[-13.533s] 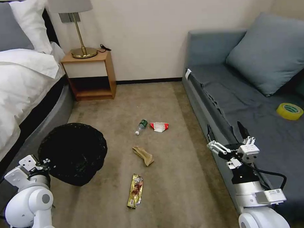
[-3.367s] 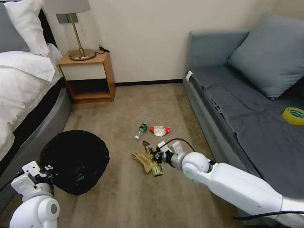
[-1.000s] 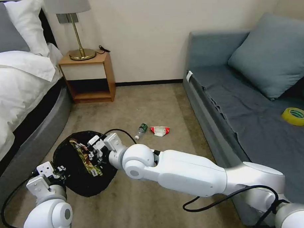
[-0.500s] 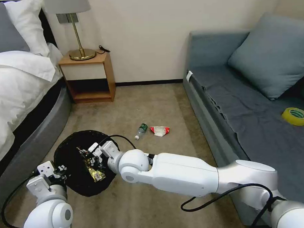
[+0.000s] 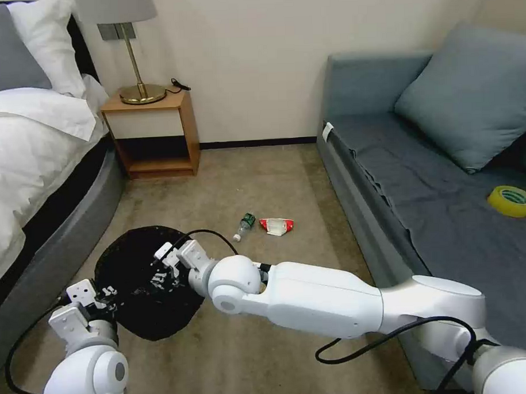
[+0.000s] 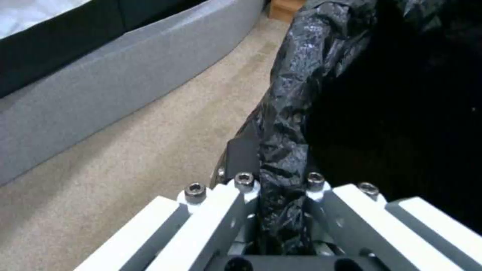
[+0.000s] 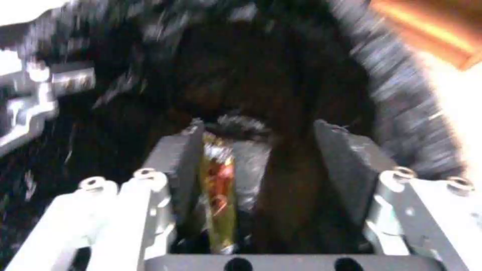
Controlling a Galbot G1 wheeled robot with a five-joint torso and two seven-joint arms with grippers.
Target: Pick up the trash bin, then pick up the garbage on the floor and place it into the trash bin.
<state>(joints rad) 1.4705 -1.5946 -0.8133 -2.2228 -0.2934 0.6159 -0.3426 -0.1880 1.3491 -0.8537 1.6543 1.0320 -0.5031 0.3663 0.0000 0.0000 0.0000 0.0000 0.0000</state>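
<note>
Snack wrapper gold-brown, let go, down in the bin below the open fingers of right gripper. Jaws apart, so released, not clamped. Right gripper over the mouth of trash bin, black liner below and all round.

Trash bin tilted toward the robot, off to its left on the carpet, near the bed base. Left gripper clamped on the bin's bagged rim, liner pinched between the fingers; same gripper at the near edge of the bin in head view.

Remaining litter on the floor beyond the bin: clear bottle with green label, red-and-white packet just beside it. Right arm nearer to both; left busy holding.

Yellow tape roll on the sofa, not litter.
</note>
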